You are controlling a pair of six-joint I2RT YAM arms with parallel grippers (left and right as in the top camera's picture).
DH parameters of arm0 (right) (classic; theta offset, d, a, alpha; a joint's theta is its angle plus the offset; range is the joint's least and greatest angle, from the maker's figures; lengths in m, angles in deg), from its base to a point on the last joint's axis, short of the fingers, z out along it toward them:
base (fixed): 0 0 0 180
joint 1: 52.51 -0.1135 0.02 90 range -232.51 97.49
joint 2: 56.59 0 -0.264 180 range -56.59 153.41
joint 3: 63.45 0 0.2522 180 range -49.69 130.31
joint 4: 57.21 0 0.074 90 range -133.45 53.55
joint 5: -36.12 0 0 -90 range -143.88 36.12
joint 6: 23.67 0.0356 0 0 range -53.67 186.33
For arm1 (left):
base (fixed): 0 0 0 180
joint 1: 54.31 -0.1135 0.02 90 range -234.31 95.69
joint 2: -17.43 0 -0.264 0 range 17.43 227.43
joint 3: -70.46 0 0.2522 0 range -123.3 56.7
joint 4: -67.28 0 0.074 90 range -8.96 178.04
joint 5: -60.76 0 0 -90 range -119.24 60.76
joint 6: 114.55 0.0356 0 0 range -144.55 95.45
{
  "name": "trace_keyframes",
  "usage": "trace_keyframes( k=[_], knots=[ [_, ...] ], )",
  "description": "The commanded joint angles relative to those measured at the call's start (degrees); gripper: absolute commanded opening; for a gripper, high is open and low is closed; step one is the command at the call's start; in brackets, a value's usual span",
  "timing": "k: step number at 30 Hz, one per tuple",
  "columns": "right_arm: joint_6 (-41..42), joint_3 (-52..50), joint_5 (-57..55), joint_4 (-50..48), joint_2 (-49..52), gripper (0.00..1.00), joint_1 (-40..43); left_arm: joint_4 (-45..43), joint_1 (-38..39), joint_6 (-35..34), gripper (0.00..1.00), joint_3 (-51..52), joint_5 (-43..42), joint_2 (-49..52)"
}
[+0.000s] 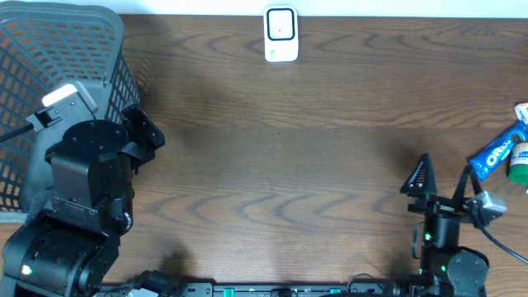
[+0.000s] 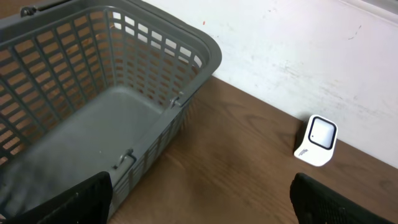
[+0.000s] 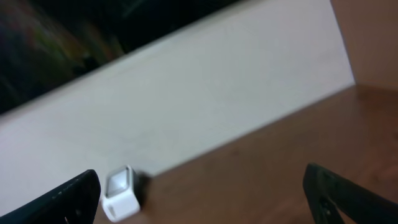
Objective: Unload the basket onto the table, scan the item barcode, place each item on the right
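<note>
The right hand [image 1: 441,188], wide and empty, should take the blue pack [image 1: 493,154] at two o'clock by its edges, leaving the faces free for scanning.

The surface [image 1: 313,148] was dark brown wood with a wavy grain, running up to a pale wall at its far side. A grey plastic mesh basket [image 1: 49,49] sat on its far left corner, and a small white scanner [image 1: 280,35] stood near the middle of the far edge, well apart from the basket. Over at the right edge lay a blue snack packet [image 1: 497,154] at a slant, with a green container [image 1: 518,165] just beside it, partly out of view.
</note>
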Motion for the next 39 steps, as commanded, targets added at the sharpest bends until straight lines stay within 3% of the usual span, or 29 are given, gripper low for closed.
trace_keyframes(
  k=[1, 7, 32, 36, 39],
  knots=[
    [0.4, -3.7, -1.3, -0.1, -0.7, 0.99, -0.5, 0.1, -0.2, 0.8, 0.91, -0.2, 0.7, 0.0],
    [-0.7, -6.7, -1.2, 6.1, -0.7, 0.99, -0.6, 0.1, -0.2, 0.8, 0.91, -0.2, 0.7, 0.0],
    [-1.0, -6.7, -0.1, 5.7, -0.6, 0.99, -0.6, 0.1, -0.2, 0.8, 0.91, -0.2, 0.7, 0.0],
    [-1.0, -6.7, -0.1, 5.7, -0.6, 0.99, -0.6, 0.7, 0.2, 2.5, 0.91, -0.2, 4.3, -0.4],
    [-1.0, -6.7, -0.1, 5.7, -0.6, 0.99, -0.6, -0.2, 0.2, -0.6, 0.91, 0.7, 2.9, -0.5]
  ],
)
